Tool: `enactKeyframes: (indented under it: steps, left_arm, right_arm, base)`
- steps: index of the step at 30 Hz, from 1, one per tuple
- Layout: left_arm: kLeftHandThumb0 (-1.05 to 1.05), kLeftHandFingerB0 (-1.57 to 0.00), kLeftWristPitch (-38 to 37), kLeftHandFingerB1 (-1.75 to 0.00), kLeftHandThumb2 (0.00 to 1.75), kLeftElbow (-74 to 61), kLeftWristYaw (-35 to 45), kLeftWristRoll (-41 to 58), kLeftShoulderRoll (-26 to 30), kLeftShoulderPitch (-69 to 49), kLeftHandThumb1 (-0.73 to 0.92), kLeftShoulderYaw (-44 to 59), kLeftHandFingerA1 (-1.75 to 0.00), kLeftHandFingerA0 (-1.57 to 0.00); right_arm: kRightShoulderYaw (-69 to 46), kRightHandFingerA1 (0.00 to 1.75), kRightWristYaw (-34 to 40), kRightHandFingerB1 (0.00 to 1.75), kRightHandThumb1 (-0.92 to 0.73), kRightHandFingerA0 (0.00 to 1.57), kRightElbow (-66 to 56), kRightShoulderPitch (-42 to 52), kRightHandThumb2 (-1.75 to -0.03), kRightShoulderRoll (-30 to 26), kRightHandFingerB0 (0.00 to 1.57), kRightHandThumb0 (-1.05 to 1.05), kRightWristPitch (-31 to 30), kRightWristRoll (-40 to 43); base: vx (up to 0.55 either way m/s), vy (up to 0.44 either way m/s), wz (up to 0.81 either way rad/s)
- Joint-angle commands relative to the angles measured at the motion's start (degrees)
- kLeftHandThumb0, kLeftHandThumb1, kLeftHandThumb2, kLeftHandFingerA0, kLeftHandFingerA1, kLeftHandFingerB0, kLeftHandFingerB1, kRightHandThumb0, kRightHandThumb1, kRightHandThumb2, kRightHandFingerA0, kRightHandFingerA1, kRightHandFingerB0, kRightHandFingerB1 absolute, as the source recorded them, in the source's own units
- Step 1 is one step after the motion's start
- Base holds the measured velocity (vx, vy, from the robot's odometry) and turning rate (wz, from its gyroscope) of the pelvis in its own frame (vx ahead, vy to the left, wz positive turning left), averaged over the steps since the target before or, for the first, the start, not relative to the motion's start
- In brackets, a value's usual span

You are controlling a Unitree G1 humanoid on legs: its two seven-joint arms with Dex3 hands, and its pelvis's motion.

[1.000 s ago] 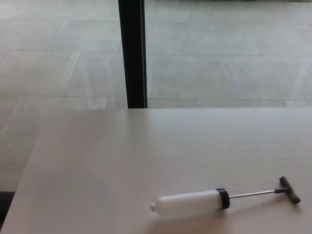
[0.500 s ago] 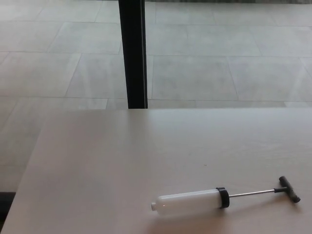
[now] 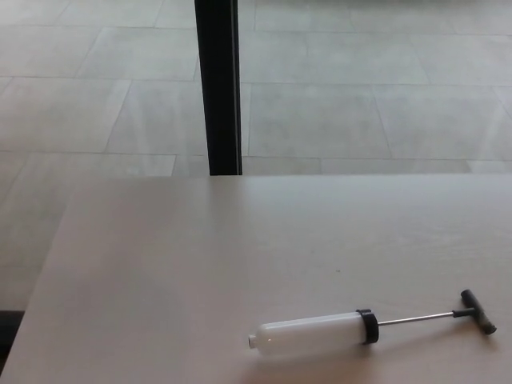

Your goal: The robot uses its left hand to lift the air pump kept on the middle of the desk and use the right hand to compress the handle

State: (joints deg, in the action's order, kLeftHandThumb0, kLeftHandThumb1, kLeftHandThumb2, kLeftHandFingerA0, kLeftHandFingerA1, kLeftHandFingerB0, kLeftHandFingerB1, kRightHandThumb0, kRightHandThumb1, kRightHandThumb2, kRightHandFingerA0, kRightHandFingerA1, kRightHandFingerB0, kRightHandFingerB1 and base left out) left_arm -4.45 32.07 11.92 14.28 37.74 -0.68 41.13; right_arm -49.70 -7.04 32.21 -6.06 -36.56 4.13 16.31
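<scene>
One view only, head camera, looking down at a pale desk (image 3: 160, 272) that fills the lower half of the frame. Air pump (image 3: 320, 333) lies flat on the desk in the lower right part of the frame, close to the bottom edge, untouched. Its white barrel points left with a small nozzle tip at the left end, a black collar (image 3: 367, 326) closes the right end of the barrel. Thin metal rod (image 3: 414, 319) runs out to the right from the collar, fully drawn out, rising slightly toward the right. Dark T-shaped handle (image 3: 477, 311) sits at the rod's far end, near the right edge of the frame, resting on the desk. Soft shadow under the barrel. Neither robot hand shows anywhere, so finger state is not visible for left or right; nothing has hold of the pump. Upper half of the frame is light tiled floor (image 3: 360, 112) beyond the desk's far edge. Black upright post (image 3: 218, 88) stands in the upper middle, its lower end meeting the desk's far edge.
</scene>
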Motion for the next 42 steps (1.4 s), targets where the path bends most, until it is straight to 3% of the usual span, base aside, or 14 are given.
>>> enactKeyframes:
  steps: [1, 8, 9, 11, 12, 23, 25, 29, 30, 32, 37, 38, 41, 42]
  left_arm:
    - [-0.68, -0.42, 14.76, -0.41, 0.61, -37.39, -3.94, -12.13, -1.56, 22.84, 0.69, -25.33, -0.51, -0.43]
    - [-0.71, -0.27, 14.09, -0.51, 0.98, -40.85, -2.7, -23.61, -11.06, 29.33, 0.54, -40.0, -0.62, -0.38]
    - [-0.68, -0.37, 13.71, -0.43, 0.61, -41.19, -2.48, -23.95, -12.08, 29.33, 0.65, -41.32, -0.53, -0.37]
    - [-0.76, -0.34, 10.91, -0.54, 0.97, -40.64, -1.52, -32.97, -14.44, 29.48, 0.54, -48.7, -0.64, -0.4]
    - [-0.72, -0.39, 10.59, -0.46, 0.62, -41.02, 0.9, -38.01, -14.94, 29.71, 0.62, -53.7, -0.57, -0.39]
    - [-0.76, -0.41, 13.12, -0.45, 0.6, -38.1, 6.41, -51.77, -17.5, 32.05, 0.66, -69.82, -0.59, -0.36]
    - [-0.84, -0.31, 15.51, -0.52, 0.98, -37.32, 8.68, -54.44, -17.39, 33.55, 0.55, -72.35, -0.64, -0.33]
    - [-0.84, -0.32, 18.66, -0.4, 0.61, -35.88, 9.76, -56.26, -17.81, 35.01, 0.69, -74.94, -0.6, -0.26]
    - [-0.86, -0.15, 21.16, -0.47, 0.99, -35.32, 12.88, -58.75, -18.24, 35.99, 0.55, -77.58, -0.56, -0.09]
    - [-0.91, -0.08, 23.87, -0.34, 1.05, -35.26, 16.1, -60.83, -19.1, 36.81, 0.59, -80.51, -0.44, -0.03]
    - [-0.94, -0.1, 28.3, -0.3, 1.04, -34.2, 16.45, -61.41, -23.17, 35.39, 0.6, -86.36, -0.34, -0.05]
    - [-0.97, -0.11, 28.3, -0.31, 0.65, -32.77, 15.64, -62.96, -24.7, 34.2, 0.79, -89.19, -0.43, -0.01]
    - [-0.95, -0.07, 29.42, -0.38, 1.06, -31.96, 14.16, -62.7, -26.15, 33.02, 0.61, -90.98, -0.38, 0.0]
    - [-0.95, -0.1, 30.2, -0.37, 1.05, -30.89, 12.64, -62.15, -27.31, 31.39, 0.62, -92.31, -0.4, -0.04]
  right_arm:
    - [12.3, 0.53, 0.15, 0.35, -0.92, 0.39, -27.93, -5.9, -0.74, 2.92, 0.33, -0.89, -4.78, 1.67]
    - [22.95, 0.42, 0.36, 0.32, -0.92, 0.39, -31.58, -8.15, -0.77, 6.37, 0.29, -0.84, -3.97, -5.57]
    - [23.93, 0.43, 0.35, 0.33, -0.92, 0.4, -31.42, -8.6, -0.77, 6.9, 0.3, -0.83, -3.75, -6.02]
    - [27.04, 0.42, -0.61, 0.33, -0.92, 0.33, -31.51, -9.42, -0.73, 8.96, 0.27, -0.83, -5.59, -5.32]
    - [28.79, 0.43, -0.83, 0.33, -0.92, 0.33, -31.34, -9.73, -0.73, 9.89, 0.26, -0.81, -6.56, -5.63]
    - [32.09, 0.45, -0.52, 0.34, -0.92, 0.35, -27.19, -9.95, -0.75, 11.22, 0.28, -0.83, -4.31, -8.55]
    - [31.79, 0.47, -0.42, 0.37, -0.92, 0.35, -26.93, -10.19, -0.83, 10.97, 0.28, -0.84, -4.68, -7.93]
    - [31.45, 0.46, 0.3, 0.36, -0.92, 0.36, -26.62, -10.43, -0.82, 10.43, 0.3, -0.84, -5.04, -7.64]
    - [31.02, 0.56, 0.68, 0.45, -0.82, 0.34, -26.31, -10.61, -1.21, 10.37, 0.2, -0.76, -5.02, -7.33]
    - [31.0, 0.45, 0.79, 0.36, -0.92, 0.37, -26.0, -10.81, -0.81, 10.23, 0.3, -0.84, -5.13, -7.11]
    - [31.32, 0.56, 0.91, 0.46, -0.82, 0.34, -25.63, -10.6, -1.2, 10.31, 0.23, -0.76, -4.61, -6.85]
    - [31.6, 0.45, 1.04, 0.38, -0.92, 0.37, -26.36, -10.33, -0.82, 10.46, 0.34, -0.82, -4.97, -6.9]
    - [31.74, 0.45, 0.84, 0.38, -0.92, 0.36, -26.35, -10.3, -0.81, 10.08, 0.36, -0.83, -4.82, -6.87]
    - [32.01, 0.55, 1.11, 0.47, -0.83, 0.33, -26.97, -10.19, -1.21, 10.06, 0.25, -0.75, -5.55, -7.0]
  base:
    - [0.0, 0.0, 0.0]
    - [0.0, 0.0, 0.0]
    - [0.0, 0.0, 0.0]
    - [0.0, 0.0, 0.0]
    - [0.0, 0.0, 0.0]
    - [0.0, 0.0, 0.0]
    - [0.0, 0.0, 0.0]
    - [0.0, 0.0, 0.0]
    - [0.0, 0.0, 0.0]
    - [0.0, 0.0, 0.0]
    - [0.0, 0.0, 0.0]
    - [0.0, 0.0, 0.0]
    - [0.0, 0.0, 0.0]
    - [0.0, 0.0, 0.0]
